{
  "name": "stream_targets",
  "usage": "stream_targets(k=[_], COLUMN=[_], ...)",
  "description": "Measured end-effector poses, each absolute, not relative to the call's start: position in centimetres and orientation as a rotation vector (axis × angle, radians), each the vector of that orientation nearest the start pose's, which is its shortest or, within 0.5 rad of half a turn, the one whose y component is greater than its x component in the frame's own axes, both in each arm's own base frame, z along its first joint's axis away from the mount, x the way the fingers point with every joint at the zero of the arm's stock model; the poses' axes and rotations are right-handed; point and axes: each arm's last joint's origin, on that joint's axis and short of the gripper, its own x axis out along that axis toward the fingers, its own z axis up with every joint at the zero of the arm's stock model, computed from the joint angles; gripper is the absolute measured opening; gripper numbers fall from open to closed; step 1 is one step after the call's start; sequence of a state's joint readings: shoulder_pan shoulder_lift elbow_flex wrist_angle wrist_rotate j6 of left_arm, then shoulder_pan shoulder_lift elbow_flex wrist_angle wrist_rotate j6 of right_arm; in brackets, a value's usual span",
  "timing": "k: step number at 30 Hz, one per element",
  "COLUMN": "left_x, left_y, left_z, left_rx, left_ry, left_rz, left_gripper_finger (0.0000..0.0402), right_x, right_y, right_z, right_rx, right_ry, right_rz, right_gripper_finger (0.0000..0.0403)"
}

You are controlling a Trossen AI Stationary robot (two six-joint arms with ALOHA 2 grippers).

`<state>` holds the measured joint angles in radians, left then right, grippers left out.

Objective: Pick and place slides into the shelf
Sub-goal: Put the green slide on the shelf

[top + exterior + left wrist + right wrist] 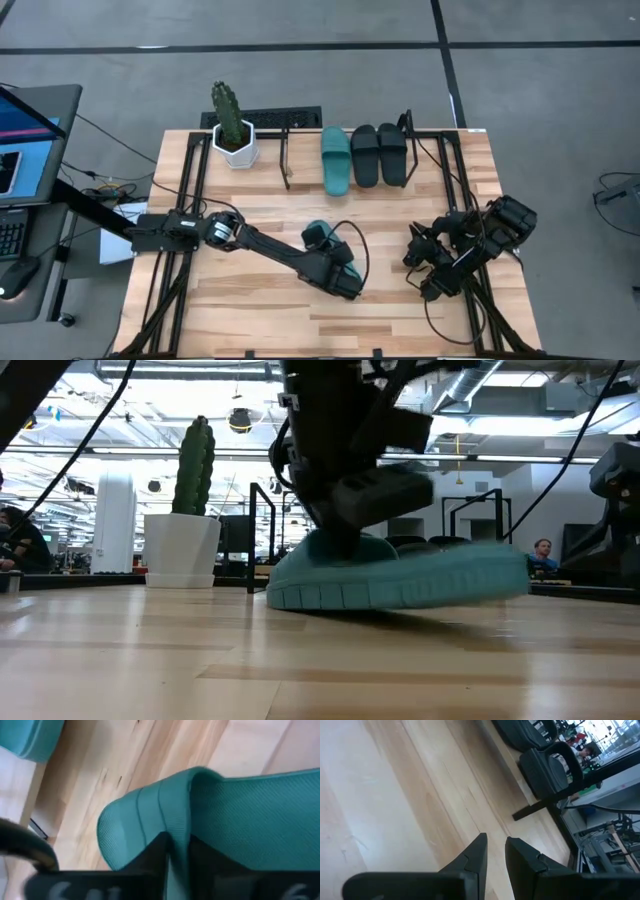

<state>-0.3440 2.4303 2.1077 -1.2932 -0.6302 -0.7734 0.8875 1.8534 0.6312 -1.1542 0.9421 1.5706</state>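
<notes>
One teal slide (320,237) is tilted over the middle of the table, and my left gripper (330,250) is shut on its strap; in the low view the gripper (345,540) comes down on the slide (420,575) from above. On the shelf (287,150) at the far edge lie another teal slide (336,160) and two black slides (366,155) (392,153) side by side. My right gripper (425,270) waits near the table's right edge, slightly open (496,840), holding nothing. My left gripper pinches the edge of the teal slide's strap (180,827) between its two fingers, one finger (150,855) on the strap's ribbed outer face and the other (215,862) on its inner side. The fingers slant down from above. The slide's sole (300,600) is at least partly raised off the table.
A white pot with a cactus (233,130) stands at the far left beside the shelf. Black arm rails (190,190) run along both table sides. Bare wood lies between the held slide and the shelf. People and desks show in the room beyond.
</notes>
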Motion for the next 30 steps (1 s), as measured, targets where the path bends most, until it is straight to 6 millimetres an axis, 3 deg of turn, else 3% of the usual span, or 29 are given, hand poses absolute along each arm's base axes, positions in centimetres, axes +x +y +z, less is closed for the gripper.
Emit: stream_targets(k=[2, 5, 13, 30], left_x=[44.3, 44.0, 42.3, 41.5], left_y=[-13.9, -13.8, -15.1, -19.3], left_z=[16.3, 15.3, 16.2, 18.7], left_rx=[0.142, 0.21, 0.338, 0.53], left_ry=[1.244, 1.269, 1.278, 1.127], left_rz=[0.735, 0.77, 0.852, 0.75], left_gripper_finger=[0.0017, 0.0006, 0.0002, 0.0001], right_x=[12.7, 12.7, 12.8, 12.9], right_y=[11.9, 12.0, 12.1, 12.3], right_z=[8.8, 8.8, 8.6, 8.4], right_rx=[-0.548, -0.541, -0.503, -0.418], right_ry=[0.847, 0.846, 0.849, 0.856], right_rz=[-0.878, -0.877, -0.873, -0.901], right_gripper_finger=[0.0059, 0.0059, 0.0059, 0.0059])
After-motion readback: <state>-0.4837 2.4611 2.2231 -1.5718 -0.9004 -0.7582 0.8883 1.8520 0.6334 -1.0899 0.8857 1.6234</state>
